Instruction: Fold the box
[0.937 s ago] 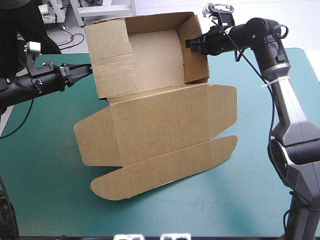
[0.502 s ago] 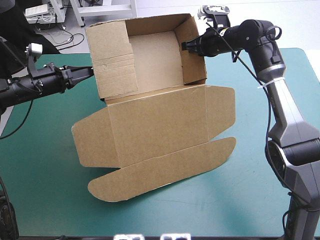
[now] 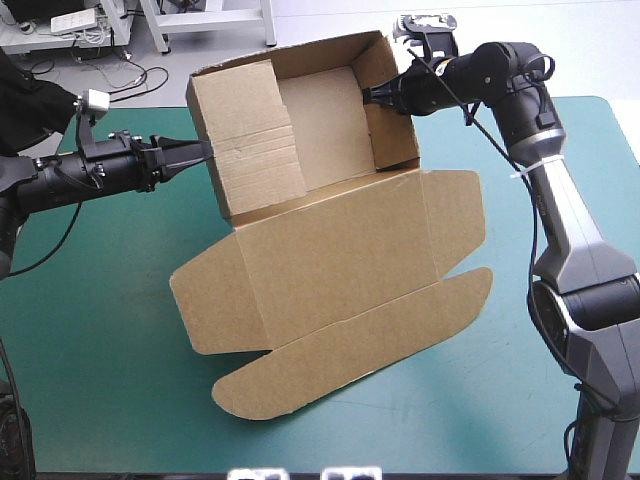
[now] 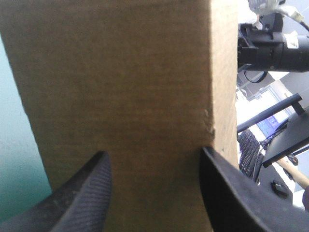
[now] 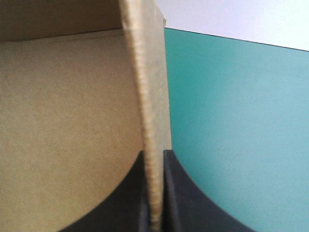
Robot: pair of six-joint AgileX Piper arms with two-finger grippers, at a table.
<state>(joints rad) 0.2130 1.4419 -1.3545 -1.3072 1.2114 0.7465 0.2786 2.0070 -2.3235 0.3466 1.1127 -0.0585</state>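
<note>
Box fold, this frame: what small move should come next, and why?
Probably use the left end effector to grip the left wall of the box. Its tray stands tipped up, the right end effector shut on its right wall, while the left end effector is open against the left wall's outer face, gripping nothing.

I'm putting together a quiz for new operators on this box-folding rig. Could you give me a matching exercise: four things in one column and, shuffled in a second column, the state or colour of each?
Column 1
1. left pincer
2. right pincer
3. lid
4. table cover

Column 2
A. teal-green
B. shut on a side wall of the box
C. unfolded flat, on the near side of the raised tray
D. open, against the opposite side wall

Pairs: 1-D, 2-B, 3-C, 4-A
</note>
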